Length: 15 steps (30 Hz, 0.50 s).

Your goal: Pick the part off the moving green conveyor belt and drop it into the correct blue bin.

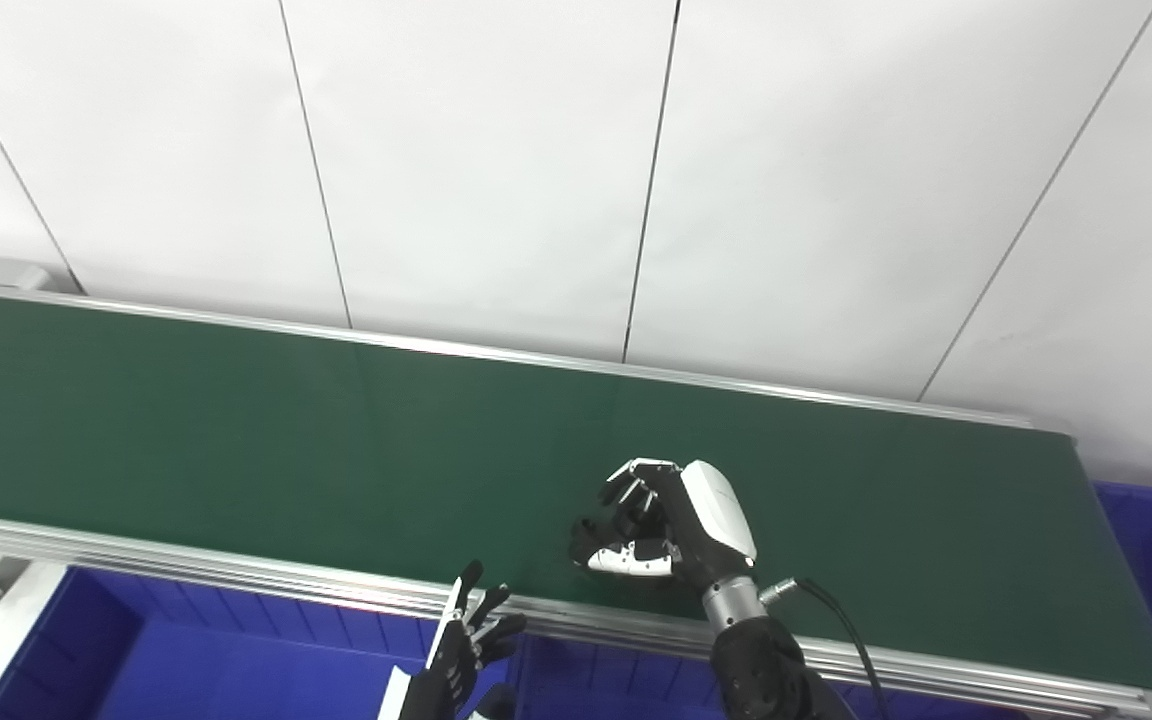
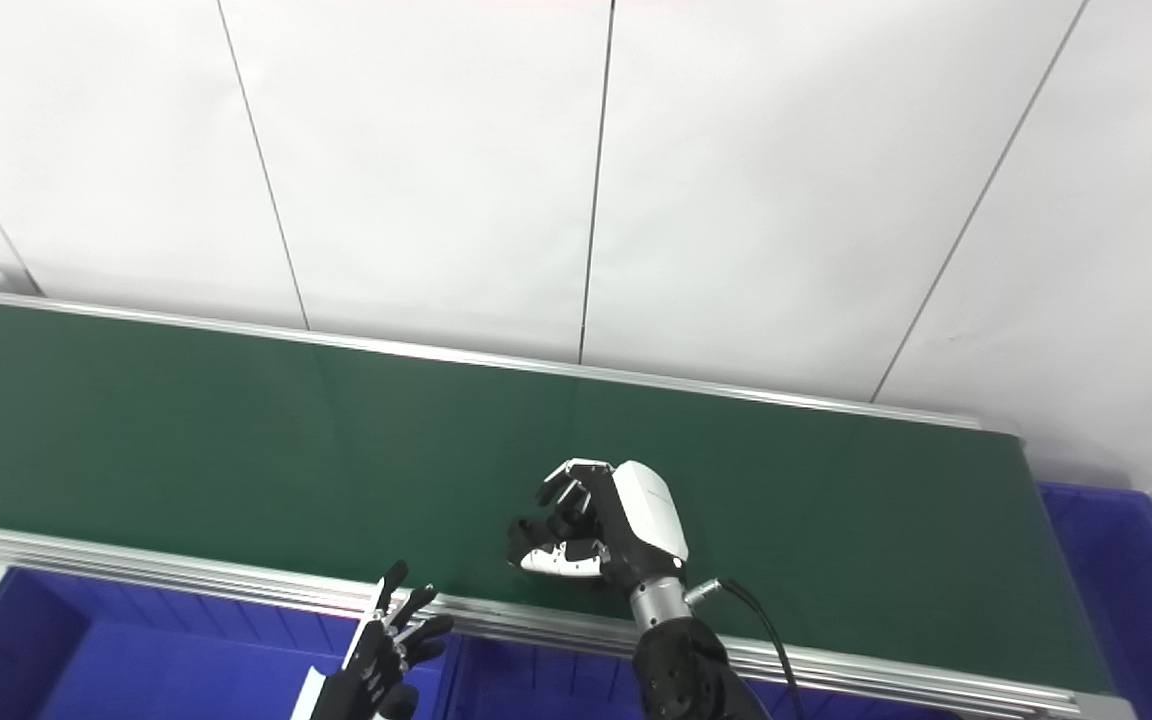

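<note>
- Blue bin (image 1: 186,650), below the belt's near rail: the left hand (image 1: 461,650) hovers over it, fingers spread, holding nothing.
- Green conveyor belt (image 1: 236,430): no part shows on its bare surface.
- Right hand (image 1: 651,525) is curled low on the belt, fingers nearly closed; whether the part sits inside, I cannot tell.
- Advice: confirm the grip before lifting, then lift straight up.
</note>
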### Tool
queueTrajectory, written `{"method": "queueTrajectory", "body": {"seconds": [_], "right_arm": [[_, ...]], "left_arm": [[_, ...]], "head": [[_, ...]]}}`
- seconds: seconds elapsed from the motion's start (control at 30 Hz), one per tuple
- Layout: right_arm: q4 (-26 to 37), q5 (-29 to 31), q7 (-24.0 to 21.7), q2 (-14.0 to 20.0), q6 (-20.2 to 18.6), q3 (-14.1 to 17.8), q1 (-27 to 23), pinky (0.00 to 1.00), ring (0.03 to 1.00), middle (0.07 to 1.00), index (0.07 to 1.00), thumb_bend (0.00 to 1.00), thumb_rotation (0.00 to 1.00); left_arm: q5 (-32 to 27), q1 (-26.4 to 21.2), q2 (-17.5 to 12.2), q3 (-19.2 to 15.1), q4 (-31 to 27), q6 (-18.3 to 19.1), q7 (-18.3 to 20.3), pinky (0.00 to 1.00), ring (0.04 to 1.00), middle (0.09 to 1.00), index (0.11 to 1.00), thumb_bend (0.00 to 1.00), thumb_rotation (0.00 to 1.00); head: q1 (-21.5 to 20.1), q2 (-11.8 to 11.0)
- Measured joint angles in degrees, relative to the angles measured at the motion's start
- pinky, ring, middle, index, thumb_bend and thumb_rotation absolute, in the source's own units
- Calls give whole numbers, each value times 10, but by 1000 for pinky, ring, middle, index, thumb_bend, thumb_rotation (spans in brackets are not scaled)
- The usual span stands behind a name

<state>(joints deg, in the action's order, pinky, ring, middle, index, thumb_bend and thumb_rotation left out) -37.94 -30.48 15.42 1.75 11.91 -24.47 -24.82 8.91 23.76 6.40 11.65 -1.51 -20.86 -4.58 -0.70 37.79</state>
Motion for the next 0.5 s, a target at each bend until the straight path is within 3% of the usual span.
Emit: {"method": "queueTrajectory", "body": {"seconds": [0.27,0.4,0.5], "right_arm": [[8,24,-15,-6,1,21,7,202,254,351,490,501,130],[19,40,-37,-13,0,29,13,231,285,389,491,500,131],[38,81,-68,-25,-5,54,19,222,277,371,490,500,131]], "left_arm": [[-6,0,0,0,0,0,0,766,798,909,1000,756,856],[-7,0,0,0,1,0,0,766,801,912,1000,757,860],[-8,0,0,0,0,0,0,764,800,912,1000,759,862]], "head": [[-2,1],[-1,1],[-3,1]]}}
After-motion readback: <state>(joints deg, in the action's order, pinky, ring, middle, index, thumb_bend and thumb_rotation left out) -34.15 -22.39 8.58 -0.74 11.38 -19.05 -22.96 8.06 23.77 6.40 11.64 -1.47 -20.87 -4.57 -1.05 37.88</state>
